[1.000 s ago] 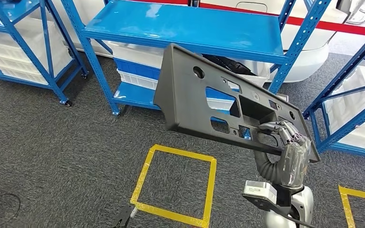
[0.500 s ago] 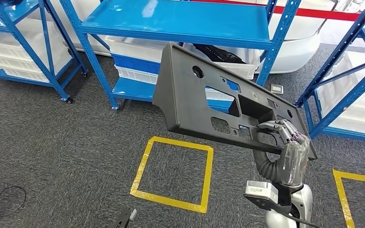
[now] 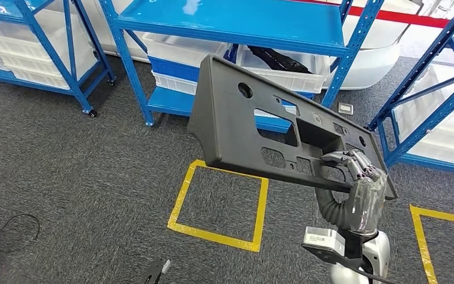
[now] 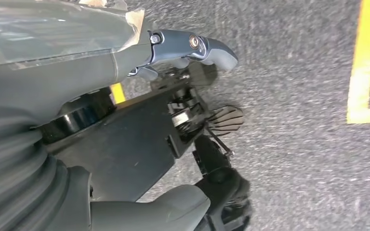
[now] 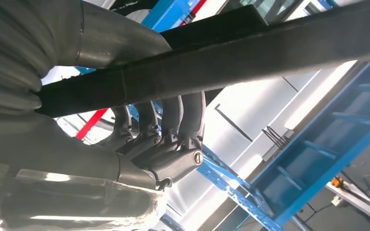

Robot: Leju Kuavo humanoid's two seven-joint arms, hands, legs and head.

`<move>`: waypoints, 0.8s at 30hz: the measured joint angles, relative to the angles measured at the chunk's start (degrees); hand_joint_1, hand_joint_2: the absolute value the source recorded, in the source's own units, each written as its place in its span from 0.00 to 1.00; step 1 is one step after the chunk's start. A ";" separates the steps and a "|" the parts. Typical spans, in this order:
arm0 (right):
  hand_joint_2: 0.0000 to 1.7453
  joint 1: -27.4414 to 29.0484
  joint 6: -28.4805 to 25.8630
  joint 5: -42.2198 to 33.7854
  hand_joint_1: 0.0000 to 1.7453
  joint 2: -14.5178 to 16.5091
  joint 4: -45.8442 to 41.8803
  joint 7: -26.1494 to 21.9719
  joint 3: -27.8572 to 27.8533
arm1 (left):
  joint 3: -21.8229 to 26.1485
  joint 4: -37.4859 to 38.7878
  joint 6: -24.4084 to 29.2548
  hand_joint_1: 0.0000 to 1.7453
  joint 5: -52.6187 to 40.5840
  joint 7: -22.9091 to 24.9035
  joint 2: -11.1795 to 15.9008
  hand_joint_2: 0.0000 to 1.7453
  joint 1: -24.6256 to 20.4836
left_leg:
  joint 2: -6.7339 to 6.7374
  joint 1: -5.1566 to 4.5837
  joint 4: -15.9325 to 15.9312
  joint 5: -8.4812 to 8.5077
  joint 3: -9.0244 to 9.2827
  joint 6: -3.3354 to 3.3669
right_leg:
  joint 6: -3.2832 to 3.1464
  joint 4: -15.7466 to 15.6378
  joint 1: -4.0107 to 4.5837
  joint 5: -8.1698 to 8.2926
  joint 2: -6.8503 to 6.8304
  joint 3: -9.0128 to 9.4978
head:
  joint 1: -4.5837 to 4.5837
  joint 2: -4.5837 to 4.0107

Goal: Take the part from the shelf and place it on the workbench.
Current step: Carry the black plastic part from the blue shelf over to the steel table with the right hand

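The part (image 3: 236, 127) is a large dark grey plastic panel with several cut-outs, held up tilted in front of me above the carpet. My right hand (image 3: 357, 177) grips its lower right edge, fingers hooked through an opening. In the right wrist view the fingers (image 5: 173, 125) curl over the panel's dark edge (image 5: 270, 53). My left hand (image 4: 101, 62) hangs down over the grey floor with nothing in it, its fingers straight and its thumb (image 4: 173, 211) apart from them.
A blue shelf rack (image 3: 230, 23) with white bins (image 3: 284, 74) stands ahead; more blue racks stand at the left (image 3: 71, 53) and right (image 3: 431, 112). Yellow tape squares (image 3: 219, 201) mark the carpet, one further right (image 3: 420, 236). A black cable (image 3: 12, 231) lies at the left.
The whole picture has shifted, so the camera has moved; the racks and tape square sit further right. The panel stays in my right hand in the same pose.
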 joint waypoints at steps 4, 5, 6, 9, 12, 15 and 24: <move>1.00 1.02 -0.43 0.01 1.00 -0.57 -0.04 0.08 -0.16 | -0.02 0.00 -0.63 0.00 -0.34 0.34 0.03 1.00 0.02 | 0.10 -0.49 0.50 2.31 -3.47 0.10 | 1.10 5.56 0.02 -1.25 0.00 1.29 | 0.09 -0.01; 1.00 1.13 -0.48 0.01 1.00 -0.63 -0.10 0.09 -0.20 | -0.03 -0.01 -0.72 0.00 -0.37 0.37 0.03 1.00 0.01 | 0.10 -0.54 0.76 2.78 -4.27 -0.03 | 1.44 2.10 0.03 0.03 0.00 3.96 | 0.09 0.00; 1.00 1.16 -0.52 0.02 1.00 -0.65 -0.20 0.10 -0.23 | -0.03 -0.01 -0.77 0.00 -0.38 0.37 0.03 1.00 0.00 | 0.10 -0.63 1.05 3.19 -4.99 -0.23 | 1.44 -2.27 0.10 0.60 0.00 6.92 | 0.09 0.00; 1.00 1.35 -0.71 0.18 1.00 -0.66 -0.68 0.22 -0.36 | -0.05 -0.02 -0.89 0.00 -0.51 0.44 0.00 1.00 -0.03 | 0.15 -0.73 1.46 4.53 -6.11 -1.04 | 0.41 -10.02 0.68 0.28 0.02 11.16 | 0.01 0.00; 1.00 1.64 -1.20 0.33 1.00 -0.69 -1.12 0.40 -0.57 | -0.17 -0.01 -1.07 0.00 -0.75 0.58 0.03 1.00 -0.02 | -0.11 -0.46 1.99 4.12 -6.74 -2.15 | -1.01 -10.44 0.31 1.59 -0.08 10.23 | 0.08 0.00; 1.00 2.16 -1.57 0.26 1.00 -0.77 -1.33 0.50 -0.80 | -0.47 0.00 -1.21 0.00 -0.83 0.70 0.22 1.00 -0.02 | -0.44 0.17 9.50 -3.58 -8.95 -3.36 | -2.16 -10.54 -0.17 3.43 -0.22 8.90 | -0.20 0.00; 1.00 3.11 -1.75 -2.58 1.00 -1.09 -1.28 -0.37 -0.99 | -0.87 -0.02 -0.59 0.00 -0.23 0.51 0.45 1.00 -0.04 | -4.19 1.64 2.26 -3.58 2.18 -4.36 | 0.53 -8.98 -0.50 7.08 1.25 3.38 | -0.23 -0.01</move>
